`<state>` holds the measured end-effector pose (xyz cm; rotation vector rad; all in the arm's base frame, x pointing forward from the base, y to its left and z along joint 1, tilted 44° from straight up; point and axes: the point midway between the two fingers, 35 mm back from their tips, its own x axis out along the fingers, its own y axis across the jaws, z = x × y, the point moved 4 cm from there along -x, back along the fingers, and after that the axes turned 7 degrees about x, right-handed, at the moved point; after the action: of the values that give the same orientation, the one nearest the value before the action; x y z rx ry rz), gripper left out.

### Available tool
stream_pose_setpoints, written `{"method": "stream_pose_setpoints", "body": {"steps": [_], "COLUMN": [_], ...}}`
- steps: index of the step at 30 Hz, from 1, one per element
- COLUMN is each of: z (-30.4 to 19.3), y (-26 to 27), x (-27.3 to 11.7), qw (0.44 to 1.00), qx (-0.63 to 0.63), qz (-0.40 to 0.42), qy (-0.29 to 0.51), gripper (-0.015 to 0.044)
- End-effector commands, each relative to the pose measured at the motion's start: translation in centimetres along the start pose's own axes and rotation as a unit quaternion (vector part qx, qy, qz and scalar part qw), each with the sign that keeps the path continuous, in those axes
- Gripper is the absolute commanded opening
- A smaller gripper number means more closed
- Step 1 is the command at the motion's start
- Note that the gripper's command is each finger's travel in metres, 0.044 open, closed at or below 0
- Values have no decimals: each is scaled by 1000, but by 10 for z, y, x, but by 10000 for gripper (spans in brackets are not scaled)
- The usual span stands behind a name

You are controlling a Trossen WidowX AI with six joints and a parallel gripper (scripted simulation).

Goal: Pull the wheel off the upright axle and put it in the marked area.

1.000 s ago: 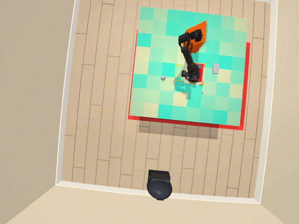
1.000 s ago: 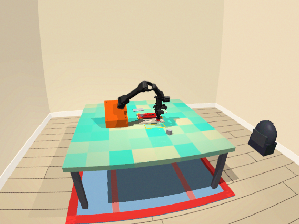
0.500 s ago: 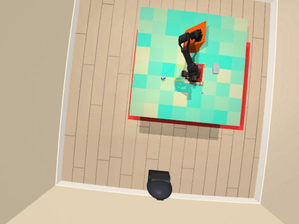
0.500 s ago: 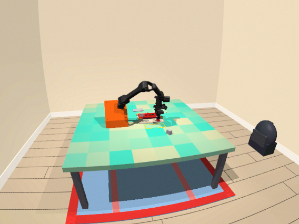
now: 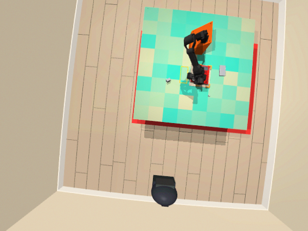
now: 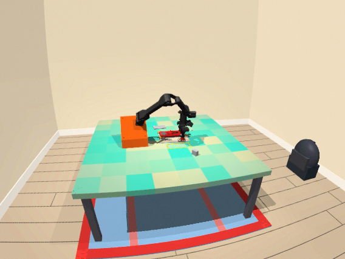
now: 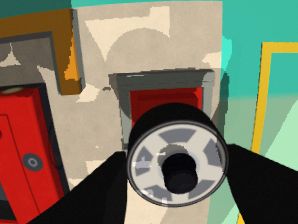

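The wheel has a pale grey face with darker spokes and a black tyre. My gripper is shut on the wheel, one black finger on each side of the tyre. The dark upright axle shows inside the hub opening; how far the wheel sits up the axle cannot be told. Below is a red block in a grey frame on a beige board. The marked area, a yellow outline, lies beside the board. In the top view the arm hides the wheel.
A red panel lies on the board, with orange corner pieces. A small grey block stands beyond the marked area. A flat grey block lies on the board's other side. The arm stands on an orange base.
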<state>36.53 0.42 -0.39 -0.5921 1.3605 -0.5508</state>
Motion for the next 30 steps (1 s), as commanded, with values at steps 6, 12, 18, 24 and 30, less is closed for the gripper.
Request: {"method": "stream_pose_setpoints", "body": {"steps": [6, 12, 18, 24, 30], "z": [1, 1, 1, 1, 1], "y": [1, 1, 1, 1, 1], "x": [-14, -16, -18, -20, -22], "qw": [1000, 1000, 1000, 1000, 1000], "qx": [-4, -4, -4, -5, -5], "qz": [1, 1, 1, 1, 1], "qy": [-10, -10, -10, -11, -11], "gripper": [0, 0, 0, 0, 0]}}
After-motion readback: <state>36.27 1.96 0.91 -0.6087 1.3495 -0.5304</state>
